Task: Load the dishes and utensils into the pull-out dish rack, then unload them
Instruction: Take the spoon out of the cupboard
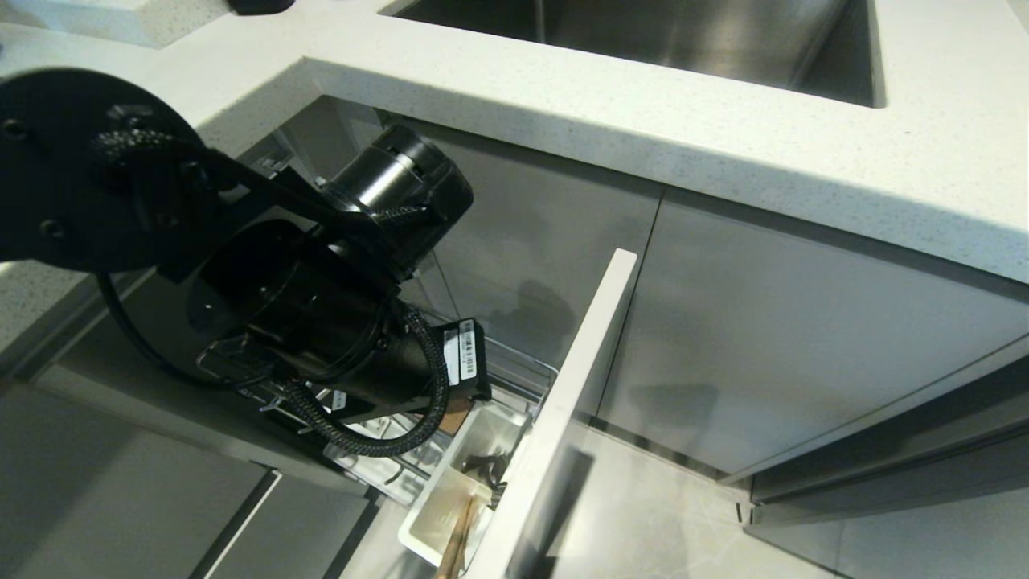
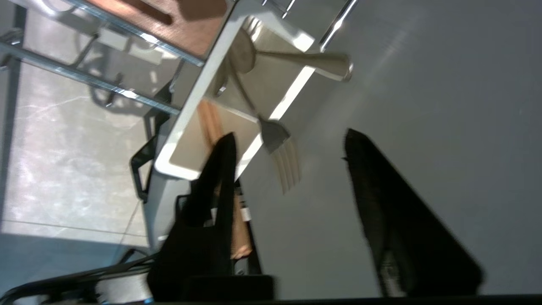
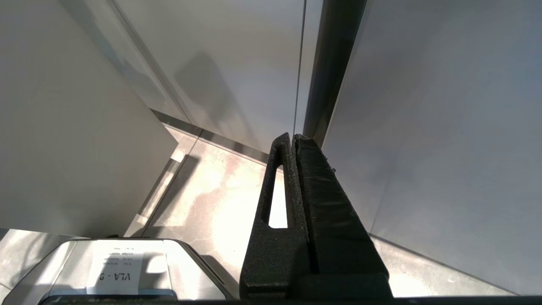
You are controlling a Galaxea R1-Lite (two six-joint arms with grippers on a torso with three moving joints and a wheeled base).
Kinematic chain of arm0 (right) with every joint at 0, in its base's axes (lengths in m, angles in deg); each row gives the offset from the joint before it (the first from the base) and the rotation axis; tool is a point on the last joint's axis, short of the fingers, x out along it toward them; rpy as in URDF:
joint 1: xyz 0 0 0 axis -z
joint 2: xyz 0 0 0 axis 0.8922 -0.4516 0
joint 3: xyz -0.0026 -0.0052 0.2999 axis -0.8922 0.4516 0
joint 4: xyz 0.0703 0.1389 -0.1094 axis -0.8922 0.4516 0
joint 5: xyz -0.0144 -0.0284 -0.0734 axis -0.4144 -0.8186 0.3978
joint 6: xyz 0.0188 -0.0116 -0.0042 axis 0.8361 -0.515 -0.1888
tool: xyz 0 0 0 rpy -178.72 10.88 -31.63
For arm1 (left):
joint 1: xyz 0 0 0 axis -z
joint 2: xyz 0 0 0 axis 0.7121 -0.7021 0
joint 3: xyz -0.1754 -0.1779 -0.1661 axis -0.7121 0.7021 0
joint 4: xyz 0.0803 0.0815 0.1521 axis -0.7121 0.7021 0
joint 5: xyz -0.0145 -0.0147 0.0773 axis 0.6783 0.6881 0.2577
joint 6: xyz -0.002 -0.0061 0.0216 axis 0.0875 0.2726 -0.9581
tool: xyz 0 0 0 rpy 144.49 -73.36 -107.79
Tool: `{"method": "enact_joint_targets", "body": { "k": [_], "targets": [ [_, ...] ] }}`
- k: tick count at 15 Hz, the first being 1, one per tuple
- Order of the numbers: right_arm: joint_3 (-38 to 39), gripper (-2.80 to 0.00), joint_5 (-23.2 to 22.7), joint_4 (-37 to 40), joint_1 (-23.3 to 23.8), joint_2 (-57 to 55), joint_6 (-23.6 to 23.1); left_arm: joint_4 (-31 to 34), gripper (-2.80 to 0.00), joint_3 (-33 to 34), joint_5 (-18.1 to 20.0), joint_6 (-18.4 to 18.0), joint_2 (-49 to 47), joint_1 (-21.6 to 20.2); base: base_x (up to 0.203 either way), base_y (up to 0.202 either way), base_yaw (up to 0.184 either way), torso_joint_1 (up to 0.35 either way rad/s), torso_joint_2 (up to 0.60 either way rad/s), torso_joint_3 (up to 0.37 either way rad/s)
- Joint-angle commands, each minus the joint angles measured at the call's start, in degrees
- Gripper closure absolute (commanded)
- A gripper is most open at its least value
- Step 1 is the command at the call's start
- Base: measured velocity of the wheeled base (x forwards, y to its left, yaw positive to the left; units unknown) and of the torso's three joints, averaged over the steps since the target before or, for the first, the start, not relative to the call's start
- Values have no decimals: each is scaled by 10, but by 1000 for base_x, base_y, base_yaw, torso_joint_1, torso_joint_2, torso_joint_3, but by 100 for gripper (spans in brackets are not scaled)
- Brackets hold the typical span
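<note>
Left tool (image 2: 288,169) over the white caddy (image 2: 178,140) at the front end of the pulled-out rack (image 1: 514,362), fingers (image 2: 220,178) spread wide, nothing between them. Chopsticks (image 2: 209,125) standing in the nearer caddy compartment, passing right beside one finger; touching or not, cannot tell. In the next compartment, toward twelve o'clock in the left wrist view, a spoon (image 2: 296,61), bowl down inside and handle out over the rim toward three o'clock. Beside it a fork (image 2: 279,148), tines out over the caddy rim toward five o'clock. Wooden strip (image 2: 169,21) of the rack at eleven o'clock from the caddy, chrome wires below it. In the head view, left arm (image 1: 321,322) at nine o'clock covering most of the rack; caddy (image 1: 450,515) at six o'clock against the pale front panel (image 1: 579,378); white surface (image 1: 723,121) and sink (image 1: 683,40) at twelve. Right tool (image 3: 293,140) pressed together, empty, near grey cabinet fronts above the floor.
</note>
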Motion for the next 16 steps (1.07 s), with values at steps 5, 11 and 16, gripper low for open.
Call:
{"method": "enact_joint_targets", "body": {
  "k": [5,11,16],
  "targets": [
    [1,0,0,0,0,0,0,-3,-280,-7,0,40,-63,3,0,0,0,0,0,0],
    [1,0,0,0,0,0,0,-4,-280,-15,25,54,-102,10,0,0,0,0,0,0],
    [1,0,0,0,0,0,0,-24,-280,-17,26,63,-135,8,0,0,0,0,0,0]
  ]
}}
